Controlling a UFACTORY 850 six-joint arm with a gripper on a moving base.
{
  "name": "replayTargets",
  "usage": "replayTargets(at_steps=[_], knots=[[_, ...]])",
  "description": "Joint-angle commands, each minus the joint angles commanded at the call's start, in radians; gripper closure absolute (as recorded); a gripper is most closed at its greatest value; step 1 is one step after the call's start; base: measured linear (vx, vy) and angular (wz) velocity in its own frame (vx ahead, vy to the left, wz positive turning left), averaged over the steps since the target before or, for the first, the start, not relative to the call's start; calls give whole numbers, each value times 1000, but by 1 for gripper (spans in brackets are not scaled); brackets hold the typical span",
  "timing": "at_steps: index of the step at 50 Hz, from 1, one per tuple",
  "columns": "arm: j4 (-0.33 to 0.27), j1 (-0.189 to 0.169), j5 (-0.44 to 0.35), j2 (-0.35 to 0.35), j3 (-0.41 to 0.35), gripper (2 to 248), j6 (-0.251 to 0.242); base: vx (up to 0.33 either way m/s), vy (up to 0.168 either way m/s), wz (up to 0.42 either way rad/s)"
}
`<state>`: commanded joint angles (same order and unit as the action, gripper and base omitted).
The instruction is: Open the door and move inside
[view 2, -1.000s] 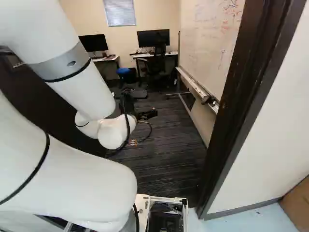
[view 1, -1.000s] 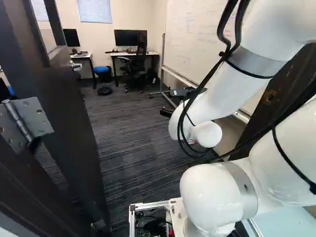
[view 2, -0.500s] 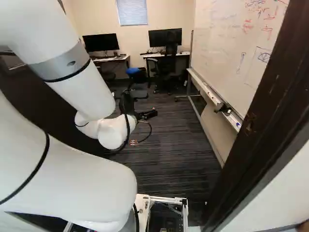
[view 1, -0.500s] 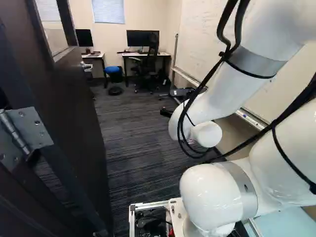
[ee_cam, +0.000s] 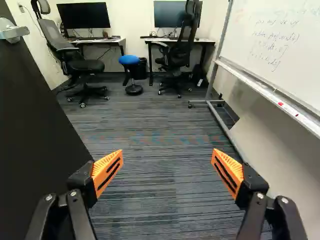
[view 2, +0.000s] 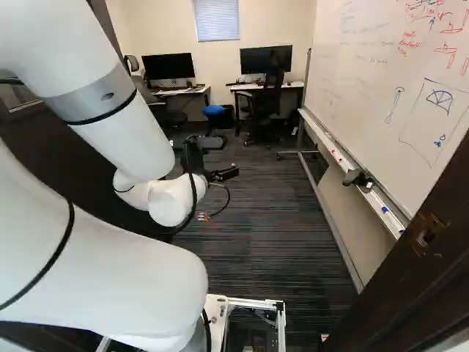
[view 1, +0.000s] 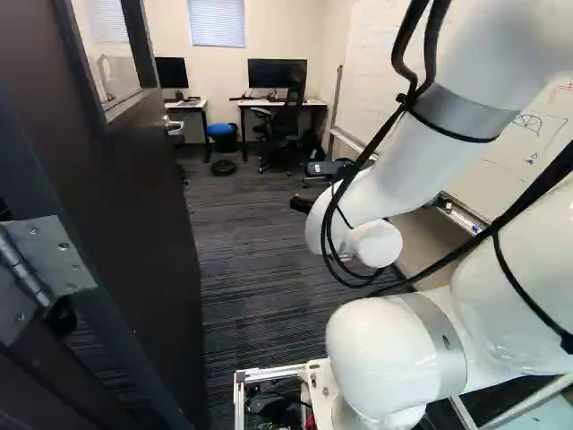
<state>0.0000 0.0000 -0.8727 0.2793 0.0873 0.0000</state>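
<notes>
1. The dark brown door with a window panel is standing open at the left of the left base view; its grey steel hinge is sitting on the near edge, its silver lever handle near the far, free edge.
2. The black hand with orange pads is pointing into the room above the dark striped carpet, its fingers standing wide apart, gripping nothing and touching neither door nor handle.
3. Opening is looking finished; going inside is probably the step in hand, with the silver-framed base lying near the dark wooden doorframe.
4. The next move is calling for driving ahead between door and doorframe, keeping the white arm off the door's face and later off the white whiteboard on the other side.
</notes>
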Motion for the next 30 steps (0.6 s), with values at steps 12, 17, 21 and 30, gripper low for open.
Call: replayTargets(at_steps=[12,17,21,30], knots=[[0,0,0,0,0,3,0,164,3,1],[0,0,0,0,0,3,0,166,6,5],[0,0,0,0,0,3,0,170,8,3],[0,0,0,0,0,3,0,165,23,94]])
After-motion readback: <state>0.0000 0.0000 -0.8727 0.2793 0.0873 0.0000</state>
